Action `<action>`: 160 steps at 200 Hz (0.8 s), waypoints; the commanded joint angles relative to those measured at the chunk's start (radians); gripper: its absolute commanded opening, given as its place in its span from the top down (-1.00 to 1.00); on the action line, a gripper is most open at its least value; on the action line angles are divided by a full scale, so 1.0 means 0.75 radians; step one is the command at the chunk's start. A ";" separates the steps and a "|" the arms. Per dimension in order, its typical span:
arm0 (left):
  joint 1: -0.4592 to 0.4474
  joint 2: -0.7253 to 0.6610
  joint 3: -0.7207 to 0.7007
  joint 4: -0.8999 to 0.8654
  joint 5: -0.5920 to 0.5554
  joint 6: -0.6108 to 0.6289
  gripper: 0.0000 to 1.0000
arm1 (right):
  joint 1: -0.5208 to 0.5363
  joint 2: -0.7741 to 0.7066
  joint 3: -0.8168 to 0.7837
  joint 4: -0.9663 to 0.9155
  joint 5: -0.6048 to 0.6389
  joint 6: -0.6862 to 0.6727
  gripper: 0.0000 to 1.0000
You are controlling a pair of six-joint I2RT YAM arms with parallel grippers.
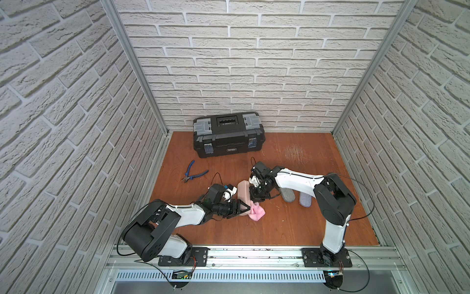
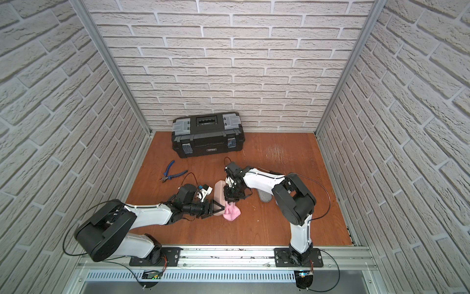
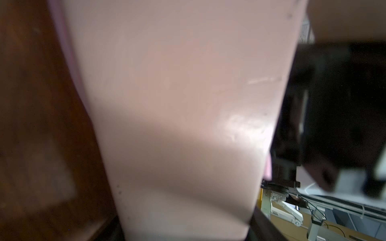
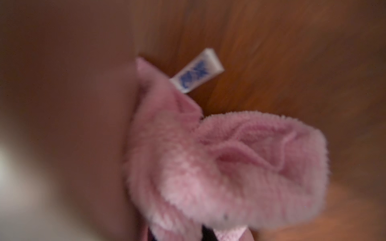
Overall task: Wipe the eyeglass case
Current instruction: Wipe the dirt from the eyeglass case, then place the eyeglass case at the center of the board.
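Observation:
The eyeglass case [image 1: 243,190] [image 2: 219,189] is a pale pink-beige oblong lying mid-table, its length running away from the front rail. My left gripper [image 1: 246,209] [image 2: 220,209] comes in from the left and is shut on the case's near end, one black finger on each side. In the left wrist view the case [image 3: 177,104] fills the frame. My right gripper [image 1: 255,200] [image 2: 230,200] points down beside the case's right side and is shut on a fluffy pink cloth [image 1: 256,213] [image 2: 231,213] [image 4: 229,162]. The cloth hangs onto the table against the case's near right corner.
A black toolbox [image 1: 229,133] stands shut at the back wall. Blue-handled pliers [image 1: 194,174] lie to the left of the case. Two grey oblong pads [image 1: 288,194] lie under the right arm. Brick-patterned walls close in three sides, and a metal rail [image 1: 254,254] runs along the front.

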 commanded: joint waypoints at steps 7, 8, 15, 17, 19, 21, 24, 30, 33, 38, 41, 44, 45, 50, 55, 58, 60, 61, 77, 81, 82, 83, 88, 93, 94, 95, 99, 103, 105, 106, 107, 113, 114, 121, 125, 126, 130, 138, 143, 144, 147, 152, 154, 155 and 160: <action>0.026 -0.010 0.046 -0.039 -0.136 0.041 0.69 | 0.021 -0.226 -0.126 0.069 -0.332 0.009 0.95; 0.026 -0.012 0.046 -0.044 -0.142 0.040 0.69 | 0.019 -0.231 -0.129 0.064 -0.330 0.005 0.95; 0.027 -0.032 0.051 -0.069 -0.179 0.033 0.69 | 0.000 -0.271 -0.135 0.000 -0.325 -0.043 0.95; 0.028 -0.039 0.053 -0.078 -0.190 0.034 0.69 | -0.006 -0.280 -0.134 -0.022 -0.321 -0.056 0.95; 0.028 -0.047 0.056 -0.088 -0.205 0.033 0.69 | -0.015 -0.288 -0.133 -0.043 -0.314 -0.074 0.95; 0.027 -0.056 0.059 -0.105 -0.214 0.035 0.69 | -0.022 -0.295 -0.131 -0.066 -0.308 -0.090 0.95; 0.026 -0.067 0.063 -0.132 -0.239 0.035 0.69 | -0.035 -0.303 -0.127 -0.100 -0.295 -0.116 0.95; 0.026 -0.096 0.077 -0.193 -0.286 0.043 0.68 | -0.058 -0.318 -0.114 -0.176 -0.254 -0.164 0.95; 0.023 -0.108 0.085 -0.219 -0.307 0.046 0.67 | -0.073 -0.323 -0.108 -0.206 -0.230 -0.185 0.95; 0.017 -0.132 0.101 -0.285 -0.351 0.053 0.67 | -0.098 -0.334 -0.099 -0.257 -0.188 -0.208 0.95; 0.011 -0.146 0.109 -0.321 -0.381 0.055 0.66 | -0.114 -0.340 -0.094 -0.279 -0.160 -0.220 0.95; 0.002 -0.158 0.122 -0.360 -0.407 0.057 0.66 | -0.130 -0.347 -0.089 -0.301 -0.135 -0.228 0.95; 0.001 -0.163 0.127 -0.372 -0.419 0.057 0.66 | -0.135 -0.349 -0.087 -0.308 -0.123 -0.230 0.95; -0.020 -0.182 0.144 -0.431 -0.469 0.058 0.65 | -0.165 -0.363 -0.075 -0.339 -0.074 -0.240 0.95; -0.043 -0.194 0.167 -0.482 -0.516 0.057 0.63 | -0.193 -0.379 -0.063 -0.356 -0.025 -0.241 0.95; -0.058 -0.199 0.180 -0.512 -0.545 0.052 0.62 | -0.210 -0.389 -0.059 -0.360 -0.001 -0.241 0.95; -0.069 -0.201 0.190 -0.533 -0.562 0.049 0.62 | -0.221 -0.395 -0.055 -0.362 0.010 -0.240 0.95; -0.073 -0.201 0.196 -0.542 -0.572 0.047 0.62 | -0.229 -0.400 -0.055 -0.363 0.016 -0.239 0.95; -0.151 -0.172 0.291 -0.692 -0.686 0.013 0.61 | -0.306 -0.443 -0.010 -0.370 0.120 -0.224 0.95; -0.170 -0.155 0.316 -0.731 -0.715 0.001 0.61 | -0.321 -0.449 0.003 -0.374 0.151 -0.222 0.95; -0.172 -0.152 0.322 -0.740 -0.725 -0.002 0.60 | -0.325 -0.450 0.007 -0.375 0.161 -0.221 0.95; -0.179 -0.147 0.333 -0.750 -0.735 -0.006 0.60 | -0.327 -0.452 0.010 -0.376 0.170 -0.219 0.95; -0.206 -0.126 0.375 -0.797 -0.768 -0.022 0.59 | -0.347 -0.458 0.028 -0.381 0.212 -0.211 0.95; -0.234 -0.095 0.414 -0.827 -0.797 -0.029 0.58 | -0.370 -0.462 0.040 -0.383 0.250 -0.199 0.95; -0.239 -0.089 0.420 -0.833 -0.802 -0.030 0.58 | -0.375 -0.462 0.044 -0.383 0.255 -0.196 0.95; -0.245 -0.083 0.429 -0.838 -0.808 -0.031 0.57 | -0.379 -0.464 0.047 -0.383 0.261 -0.195 0.95; -0.268 -0.058 0.459 -0.860 -0.828 -0.039 0.56 | -0.399 -0.467 0.058 -0.382 0.287 -0.188 0.95; -0.287 -0.032 0.496 -0.882 -0.849 -0.046 0.54 | -0.421 -0.467 0.067 -0.378 0.303 -0.181 0.95; -0.299 -0.018 0.509 -0.893 -0.862 -0.053 0.53 | -0.431 -0.467 0.071 -0.377 0.312 -0.177 0.95; -0.302 -0.009 0.515 -0.898 -0.867 -0.056 0.53 | -0.439 -0.467 0.073 -0.376 0.317 -0.174 0.95; -0.307 -0.001 0.527 -0.905 -0.870 -0.060 0.53 | -0.444 -0.467 0.076 -0.374 0.321 -0.171 0.95; -0.328 0.047 0.582 -0.936 -0.885 -0.077 0.53 | -0.477 -0.464 0.092 -0.370 0.356 -0.159 0.95; -0.331 0.057 0.592 -0.940 -0.886 -0.078 0.53 | -0.481 -0.463 0.094 -0.368 0.360 -0.158 0.95; -0.352 0.128 0.657 -0.967 -0.888 -0.085 0.53 | -0.510 -0.457 0.112 -0.358 0.416 -0.151 0.95; -0.365 0.168 0.694 -0.986 -0.886 -0.083 0.53 | -0.523 -0.452 0.126 -0.354 0.450 -0.149 0.95; -0.370 0.179 0.709 -0.993 -0.885 -0.082 0.53 | -0.526 -0.450 0.130 -0.354 0.457 -0.147 0.95; -0.382 0.220 0.756 -1.018 -0.879 -0.078 0.53 | -0.537 -0.443 0.145 -0.353 0.483 -0.148 0.95; -0.409 0.303 0.849 -1.087 -0.874 -0.059 0.51 | -0.561 -0.421 0.177 -0.352 0.524 -0.145 0.95; -0.423 0.350 0.912 -1.133 -0.870 -0.045 0.50 | -0.573 -0.407 0.199 -0.356 0.542 -0.145 0.95; -0.424 0.358 0.923 -1.137 -0.869 -0.042 0.50 | -0.574 -0.403 0.203 -0.357 0.544 -0.146 0.95; -0.432 0.383 0.952 -1.166 -0.867 -0.035 0.49 | -0.583 -0.395 0.216 -0.361 0.550 -0.148 0.95; -0.441 0.420 0.991 -1.200 -0.862 -0.026 0.49 | -0.592 -0.382 0.239 -0.365 0.565 -0.152 0.95; -0.443 0.433 1.008 -1.207 -0.855 -0.025 0.48 | -0.596 -0.377 0.248 -0.367 0.572 -0.154 0.95; -0.444 0.436 1.014 -1.209 -0.851 -0.025 0.48 | -0.597 -0.375 0.250 -0.369 0.575 -0.154 0.95; -0.447 0.464 1.035 -1.217 -0.834 -0.022 0.48 | -0.608 -0.362 0.272 -0.377 0.594 -0.155 0.95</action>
